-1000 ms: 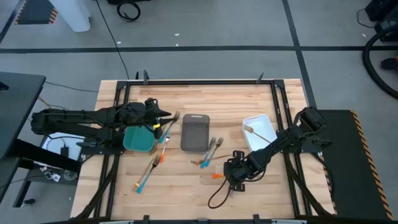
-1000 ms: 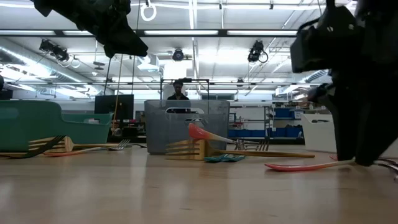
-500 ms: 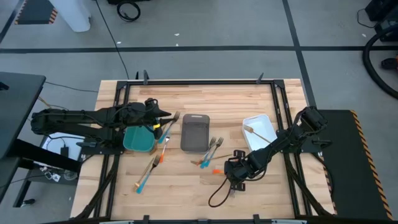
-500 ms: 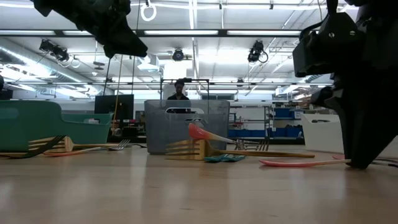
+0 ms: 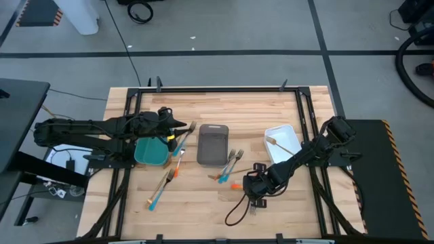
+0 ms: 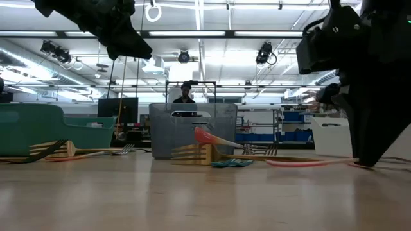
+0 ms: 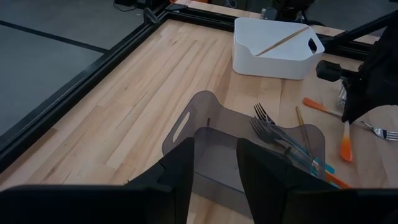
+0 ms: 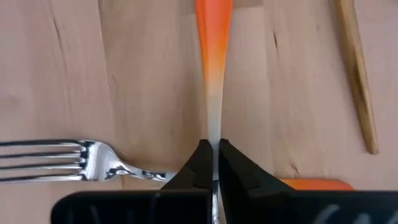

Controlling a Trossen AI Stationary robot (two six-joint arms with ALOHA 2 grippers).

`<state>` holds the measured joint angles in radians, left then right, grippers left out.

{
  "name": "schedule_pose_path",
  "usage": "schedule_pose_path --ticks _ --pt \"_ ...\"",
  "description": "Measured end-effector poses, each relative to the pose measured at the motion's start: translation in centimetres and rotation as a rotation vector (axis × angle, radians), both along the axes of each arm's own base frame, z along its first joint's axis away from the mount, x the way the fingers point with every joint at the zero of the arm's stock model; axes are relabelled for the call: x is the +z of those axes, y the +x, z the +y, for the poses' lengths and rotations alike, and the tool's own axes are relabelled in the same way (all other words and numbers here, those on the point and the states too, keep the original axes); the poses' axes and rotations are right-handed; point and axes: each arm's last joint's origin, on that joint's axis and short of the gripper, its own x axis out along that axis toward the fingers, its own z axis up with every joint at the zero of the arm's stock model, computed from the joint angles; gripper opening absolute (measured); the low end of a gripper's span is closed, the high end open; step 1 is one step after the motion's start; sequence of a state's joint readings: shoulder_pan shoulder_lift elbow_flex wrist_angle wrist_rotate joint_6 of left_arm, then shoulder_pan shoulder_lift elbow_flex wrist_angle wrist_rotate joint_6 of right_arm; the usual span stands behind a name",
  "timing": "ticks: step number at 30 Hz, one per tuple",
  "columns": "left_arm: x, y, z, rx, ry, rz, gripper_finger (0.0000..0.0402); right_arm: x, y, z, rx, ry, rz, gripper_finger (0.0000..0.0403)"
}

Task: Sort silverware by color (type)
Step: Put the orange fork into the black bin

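The right gripper (image 8: 211,163) is seen low over the near part of the wooden table (image 5: 224,108), its two fingers (image 8: 198,163) pinched onto the pale, narrow end of an orange-handled utensil (image 8: 213,37). In the low view this utensil (image 6: 308,162) is held roughly level just above the table top. A silver fork head (image 8: 62,160) lies flat on the wood just beside the pinched fingers, and a gold-coloured stick-like handle (image 8: 356,68) lies apart on the other side.

Toward the middle of the table, a small cluster of forks (image 5: 230,165) with orange and blue handles is noted just beside the grey tray (image 5: 212,144). A further pair of utensils (image 5: 163,184) lies on the bare wood in front of the teal tray (image 5: 150,152).

The white tray (image 5: 282,144) is placed toward the right side, with one gold-handled utensil (image 5: 283,146) lying in it.

The left gripper (image 5: 178,124) is held above the table next to the teal tray, fingers (image 7: 180,168) parted and nothing held between them.

In the room beyond the table, a person (image 6: 185,92) is seen at a distance.
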<state>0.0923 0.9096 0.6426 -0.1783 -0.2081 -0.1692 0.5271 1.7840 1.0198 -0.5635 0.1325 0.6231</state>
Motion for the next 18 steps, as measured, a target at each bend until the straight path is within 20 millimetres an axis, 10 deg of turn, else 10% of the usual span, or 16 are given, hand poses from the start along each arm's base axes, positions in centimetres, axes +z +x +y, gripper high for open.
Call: schedule_pose_path --ticks 18 --pt "0.0 0.0 0.0 0.0 0.0 0.001 0.013 2.4 2.5 -0.7 -0.058 0.052 -0.08 0.0012"
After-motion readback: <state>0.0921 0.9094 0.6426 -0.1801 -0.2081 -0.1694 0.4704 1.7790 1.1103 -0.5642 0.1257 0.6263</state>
